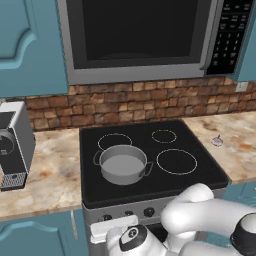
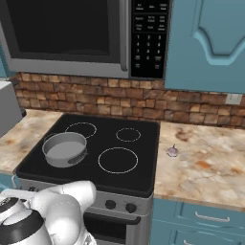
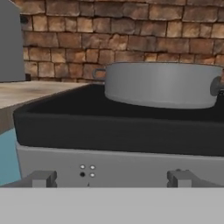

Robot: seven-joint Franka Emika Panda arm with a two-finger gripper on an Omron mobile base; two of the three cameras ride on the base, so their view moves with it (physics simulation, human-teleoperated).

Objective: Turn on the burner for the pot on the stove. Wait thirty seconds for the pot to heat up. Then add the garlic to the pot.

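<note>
The grey pot stands on the front left ring of the stove, whose silver front carries black knobs. The garlic, a tiny pale bulb, lies on the counter right of the stove. My gripper is open and holds nothing. It hangs low in front of the stove's silver panel, looking level at it, with the pot above and beyond. The white arm hides the hand in the right base view.
A black-and-silver microwave hangs above the stove against the brick wall. A grey coffee machine stands on the left counter. The marbled counter runs on to the right, with blue cabinets above and below.
</note>
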